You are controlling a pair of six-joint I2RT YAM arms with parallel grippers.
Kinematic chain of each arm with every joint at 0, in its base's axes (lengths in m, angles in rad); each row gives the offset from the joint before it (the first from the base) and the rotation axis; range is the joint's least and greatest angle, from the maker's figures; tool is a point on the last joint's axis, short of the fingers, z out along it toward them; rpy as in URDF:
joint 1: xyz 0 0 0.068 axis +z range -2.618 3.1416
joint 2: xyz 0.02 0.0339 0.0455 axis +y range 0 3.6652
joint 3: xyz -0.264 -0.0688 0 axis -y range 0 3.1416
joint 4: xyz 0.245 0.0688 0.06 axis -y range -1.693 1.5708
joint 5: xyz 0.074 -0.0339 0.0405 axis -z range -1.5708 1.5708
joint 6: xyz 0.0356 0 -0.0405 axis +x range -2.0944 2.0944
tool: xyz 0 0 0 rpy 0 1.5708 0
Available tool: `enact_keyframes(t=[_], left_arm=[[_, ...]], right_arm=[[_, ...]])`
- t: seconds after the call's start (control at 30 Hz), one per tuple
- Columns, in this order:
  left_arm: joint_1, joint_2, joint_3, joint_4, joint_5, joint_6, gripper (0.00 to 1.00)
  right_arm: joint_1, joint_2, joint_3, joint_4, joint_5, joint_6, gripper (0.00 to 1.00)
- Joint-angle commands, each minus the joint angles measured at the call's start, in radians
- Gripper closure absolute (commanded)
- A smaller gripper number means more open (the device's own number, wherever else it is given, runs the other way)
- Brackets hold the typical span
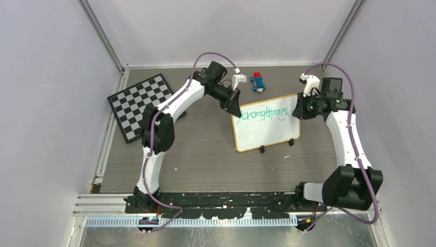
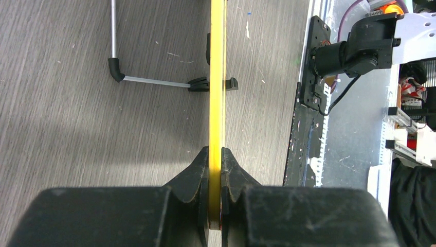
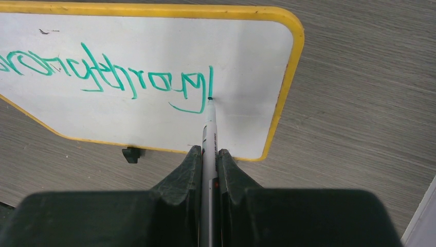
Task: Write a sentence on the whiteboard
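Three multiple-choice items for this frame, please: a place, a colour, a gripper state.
1. The checkerboard lies: A) beside the left arm B) beside the right arm C) on the whiteboard.
2. The writing is: A) red B) green C) black.
3. The left gripper is: A) open B) shut on a cloth C) shut on the whiteboard's frame.
Key: 1 A, it lies on the table by that arm, apart from the board; 2 B, the strokes are green; 3 C, it pinches the yellow frame edge.
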Motion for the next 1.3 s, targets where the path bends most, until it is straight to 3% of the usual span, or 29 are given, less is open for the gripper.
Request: enact_keyframes(t=[0.0, 0.47, 1.27], left_arm=[[-0.017, 0.002, -0.004, 0.007, -0.047, 0.040, 1.00], [-0.015, -0.001, -0.008, 0.007, -0.048, 0.041, 1.00], [-0.018, 0.001, -0.016, 0.018, -0.046, 0.034, 1.00]], right_arm=[[-0.001, -0.023, 0.024, 0.041, 0.006, -0.007, 1.00], [-0.009, 0.005, 0.079, 0.067, 0.026, 0.009, 1.00], [-0.033, -0.027, -0.009, 0.010, -0.012, -0.032, 1.00]])
